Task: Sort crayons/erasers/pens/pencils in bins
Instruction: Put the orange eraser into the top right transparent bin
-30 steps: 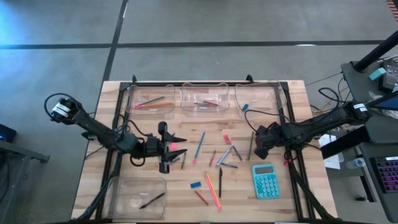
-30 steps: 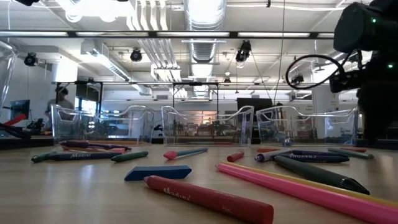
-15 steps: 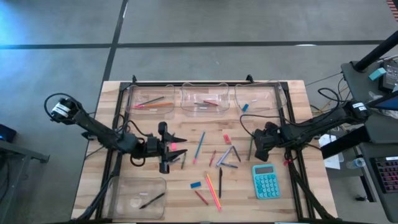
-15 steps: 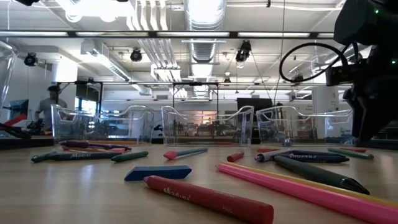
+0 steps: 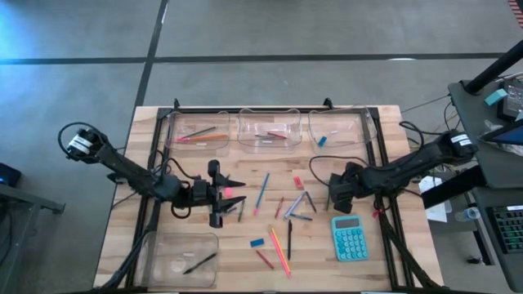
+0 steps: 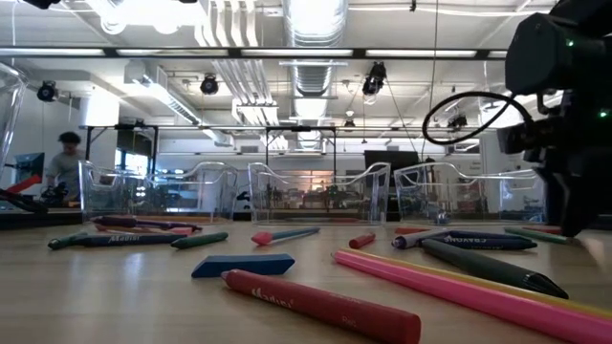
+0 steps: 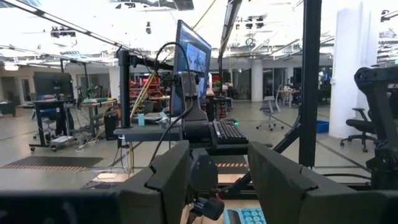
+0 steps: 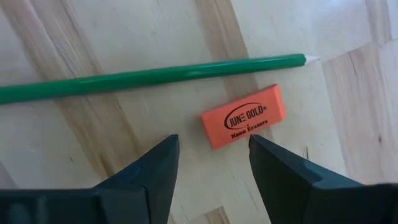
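Sorting was barely begun: the bins (image 5: 338, 129) held only a few pieces, while most pencils, crayons (image 6: 320, 305) and pens lay scattered mid-desk (image 5: 384, 273). Above an orange eraser (image 8: 243, 116) printed "JUNE GOLD", beside a green pencil (image 8: 149, 77), the right pincer (image 8: 210, 163) stood open and empty. Parked left of the scatter, the left pincer (image 7: 217, 171) gaped open, holding nothing.

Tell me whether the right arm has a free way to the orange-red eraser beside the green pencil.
Probably yes. The right gripper hovers open just above the eraser, with bare table around it. The green pencil lies close alongside but does not touch it, so it might get nudged.
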You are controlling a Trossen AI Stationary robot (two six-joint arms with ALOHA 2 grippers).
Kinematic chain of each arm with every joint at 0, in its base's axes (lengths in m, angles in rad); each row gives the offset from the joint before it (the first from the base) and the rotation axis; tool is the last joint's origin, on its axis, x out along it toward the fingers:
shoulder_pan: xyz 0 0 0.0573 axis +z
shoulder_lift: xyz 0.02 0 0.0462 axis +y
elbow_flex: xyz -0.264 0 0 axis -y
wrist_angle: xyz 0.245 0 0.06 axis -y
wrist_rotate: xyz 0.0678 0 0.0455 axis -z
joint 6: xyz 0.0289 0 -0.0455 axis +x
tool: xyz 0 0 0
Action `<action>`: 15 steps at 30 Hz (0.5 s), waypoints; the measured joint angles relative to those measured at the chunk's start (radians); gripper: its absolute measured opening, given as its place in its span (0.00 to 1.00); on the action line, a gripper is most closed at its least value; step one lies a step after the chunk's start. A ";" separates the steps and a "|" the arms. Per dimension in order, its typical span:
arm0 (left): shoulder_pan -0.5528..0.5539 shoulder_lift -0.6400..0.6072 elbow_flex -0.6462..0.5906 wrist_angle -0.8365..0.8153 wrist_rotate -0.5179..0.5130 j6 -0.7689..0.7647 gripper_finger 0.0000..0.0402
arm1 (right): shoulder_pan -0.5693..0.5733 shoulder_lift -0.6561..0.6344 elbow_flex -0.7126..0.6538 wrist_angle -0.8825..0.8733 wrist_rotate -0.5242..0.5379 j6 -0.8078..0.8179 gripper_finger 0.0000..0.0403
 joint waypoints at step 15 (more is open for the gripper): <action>0.000 0.000 0.000 -0.024 0.000 0.000 0.37 | 0.000 0.140 0.096 -0.050 0.050 -0.070 0.47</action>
